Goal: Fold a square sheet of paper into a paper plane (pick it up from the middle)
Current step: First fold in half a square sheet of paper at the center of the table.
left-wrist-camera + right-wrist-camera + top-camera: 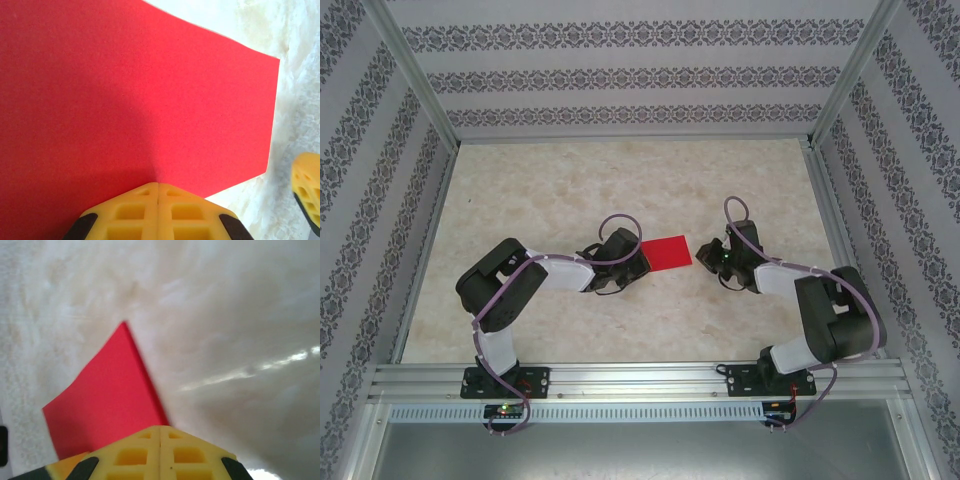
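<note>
The left claw (158,212) is pressing its two yellow fingers (102,220) tight together. The near edge of the square sheet of paper (125,100) is running right into them, so I think it is pinching the sheet. The red sheet is spreading out ahead of this claw, over the table (300,75).

The right claw (160,452) is sitting just beside the sheet's other end. Its fingers are squeezed together too, with nothing between them that I can see. The sheet is lying ahead of it and to its left.

Here is what could be going wrong soon. The left claw is gripping near an edge, not the middle, so the thin paper could be sagging, slipping out or crumpling when pulled. The right claw could be bumping the corner and pushing the sheet crooked, which would make a slanted fold.

From above, the part showing is looking wider than deep. Its long side is running from one claw to the other, with the right end tipping a little farther away from the arms.
</note>
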### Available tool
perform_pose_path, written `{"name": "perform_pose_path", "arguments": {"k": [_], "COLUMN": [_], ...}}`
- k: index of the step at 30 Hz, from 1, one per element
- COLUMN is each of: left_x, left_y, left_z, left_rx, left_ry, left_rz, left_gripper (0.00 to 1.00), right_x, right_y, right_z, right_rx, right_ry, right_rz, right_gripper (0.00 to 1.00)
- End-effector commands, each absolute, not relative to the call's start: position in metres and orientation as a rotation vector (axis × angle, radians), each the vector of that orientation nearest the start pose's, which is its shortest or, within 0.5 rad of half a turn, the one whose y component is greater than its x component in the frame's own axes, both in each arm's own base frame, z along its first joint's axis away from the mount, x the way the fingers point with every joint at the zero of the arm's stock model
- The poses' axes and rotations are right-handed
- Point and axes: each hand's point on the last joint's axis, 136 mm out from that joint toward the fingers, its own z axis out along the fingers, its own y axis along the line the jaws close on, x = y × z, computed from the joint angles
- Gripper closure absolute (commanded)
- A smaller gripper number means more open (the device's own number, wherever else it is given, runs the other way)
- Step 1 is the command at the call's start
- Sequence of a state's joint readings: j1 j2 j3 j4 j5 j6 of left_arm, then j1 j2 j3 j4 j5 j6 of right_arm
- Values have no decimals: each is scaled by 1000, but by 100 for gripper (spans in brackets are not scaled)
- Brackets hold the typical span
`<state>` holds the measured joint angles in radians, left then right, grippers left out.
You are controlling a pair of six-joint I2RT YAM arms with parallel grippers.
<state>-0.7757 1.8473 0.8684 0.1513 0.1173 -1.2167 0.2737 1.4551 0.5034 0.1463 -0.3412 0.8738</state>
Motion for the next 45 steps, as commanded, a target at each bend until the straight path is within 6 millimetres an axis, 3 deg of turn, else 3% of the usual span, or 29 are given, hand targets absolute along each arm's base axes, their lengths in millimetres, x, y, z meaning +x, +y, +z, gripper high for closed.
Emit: {"name": "perform_pose_path", "arguments": {"k": [1, 7, 12, 20, 28, 34, 45], "left_x": [280, 289, 299, 304, 315, 318, 301], "left_y": [-302, -309, -308, -327, -346, -336, -280], "left_z": [-23, -16, -6, 12, 34, 12, -2], "left_rx": [-504, -311, -117, -107, -313, -488, -647], "left_ry": [2768, 2778, 2768, 2724, 2588, 2578, 2601], "left_rz": [-738, -720, -661, -812, -1067, -1022, -740], "left_gripper": [100, 100, 100, 100, 100, 100, 100], "right_x": [317, 319, 326, 316, 311, 309, 300], "right_y": [177, 229, 243, 229, 222, 222, 208], "right_z": [64, 56, 42, 10, -1, -6, -25], "right_rx": [426, 352, 374, 472, 517, 535, 594], "right_ry": [2445, 2485, 2508, 2588, 2632, 2648, 2706], "right_rz": [932, 1050, 1087, 1010, 970, 965, 858], "right_gripper": [100, 100, 100, 100, 100, 100, 100]}}
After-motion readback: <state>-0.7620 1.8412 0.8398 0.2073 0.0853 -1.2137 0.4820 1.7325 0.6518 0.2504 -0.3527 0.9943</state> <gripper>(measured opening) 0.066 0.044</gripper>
